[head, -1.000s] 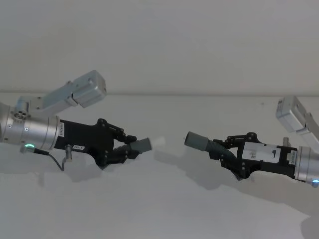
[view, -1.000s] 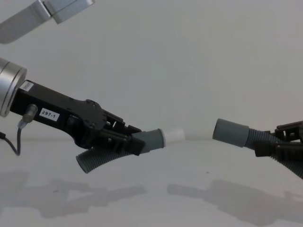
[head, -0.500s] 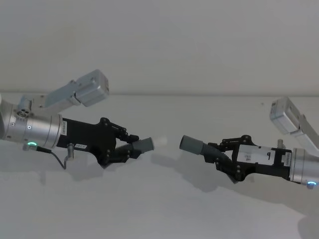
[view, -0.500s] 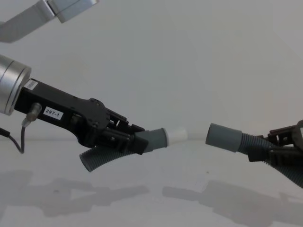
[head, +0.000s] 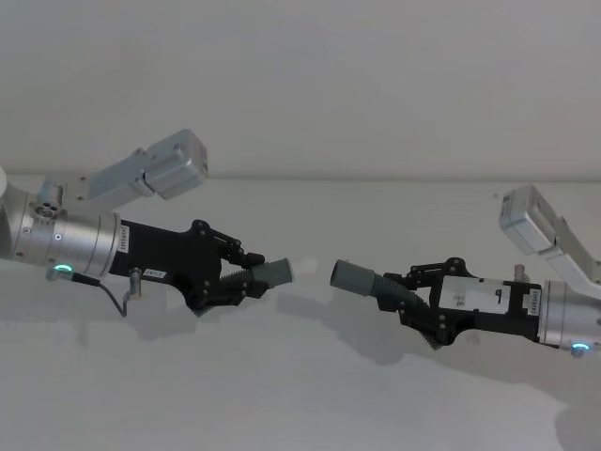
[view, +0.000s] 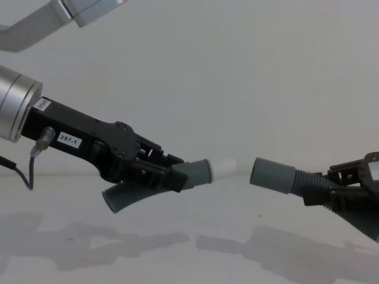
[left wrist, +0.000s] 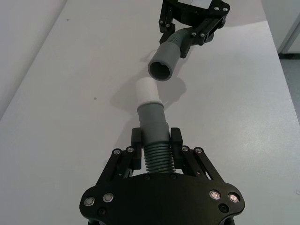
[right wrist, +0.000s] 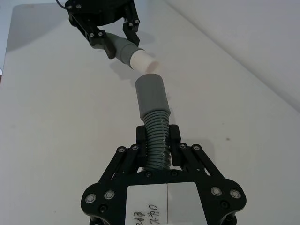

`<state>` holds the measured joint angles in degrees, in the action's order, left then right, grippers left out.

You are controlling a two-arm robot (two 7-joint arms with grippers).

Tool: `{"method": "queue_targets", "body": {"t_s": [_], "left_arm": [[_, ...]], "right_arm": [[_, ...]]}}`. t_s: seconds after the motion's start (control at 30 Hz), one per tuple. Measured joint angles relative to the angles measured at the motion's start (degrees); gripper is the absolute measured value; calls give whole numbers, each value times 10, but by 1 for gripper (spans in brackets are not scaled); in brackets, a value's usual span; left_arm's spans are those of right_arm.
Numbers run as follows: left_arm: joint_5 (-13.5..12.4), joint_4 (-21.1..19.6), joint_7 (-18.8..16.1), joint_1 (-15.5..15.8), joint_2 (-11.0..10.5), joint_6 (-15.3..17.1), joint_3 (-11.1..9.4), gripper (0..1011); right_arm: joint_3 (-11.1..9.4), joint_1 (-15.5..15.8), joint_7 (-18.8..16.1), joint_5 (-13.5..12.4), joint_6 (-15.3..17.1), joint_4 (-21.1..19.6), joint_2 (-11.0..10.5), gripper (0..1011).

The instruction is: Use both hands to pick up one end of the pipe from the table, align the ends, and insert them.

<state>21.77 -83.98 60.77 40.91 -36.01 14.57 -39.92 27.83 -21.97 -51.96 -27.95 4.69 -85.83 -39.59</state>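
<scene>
Pipe halves held up over the plain white table [head: 300, 395], cuffs facing off with a small gap.

Left black two-finger gripper [head: 246, 278] clamps the dark grey corrugated hose piece with the white-tipped cuff [view: 201, 173]; right black gripper [head: 410, 293] is clamped on the other corrugated piece [view: 308, 184], whose open grey cuff [view: 271, 175] sits just beside that tip, not touching.

Left pipe end [view: 207, 171] facing right end [view: 271, 175]

The table [head: 300, 395] looked matt white, and both pipe pieces [view: 127, 198] were ribbed dark grey plastic with smooth grey cuffs [view: 271, 175]. The left gripper [head: 246, 280] was matt black plastic on a brushed-metal wrist [head: 70, 246]; the right gripper [head: 413, 299] looked alike.
</scene>
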Motion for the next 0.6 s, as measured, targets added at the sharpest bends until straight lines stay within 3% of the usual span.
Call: {"method": "queue_targets", "body": {"t_s": [0.6], "left_arm": [[8, 9, 7, 10, 0, -7, -10, 354]], "right_arm": [[16, -16, -2, -1, -1, 11, 7, 274]]}}
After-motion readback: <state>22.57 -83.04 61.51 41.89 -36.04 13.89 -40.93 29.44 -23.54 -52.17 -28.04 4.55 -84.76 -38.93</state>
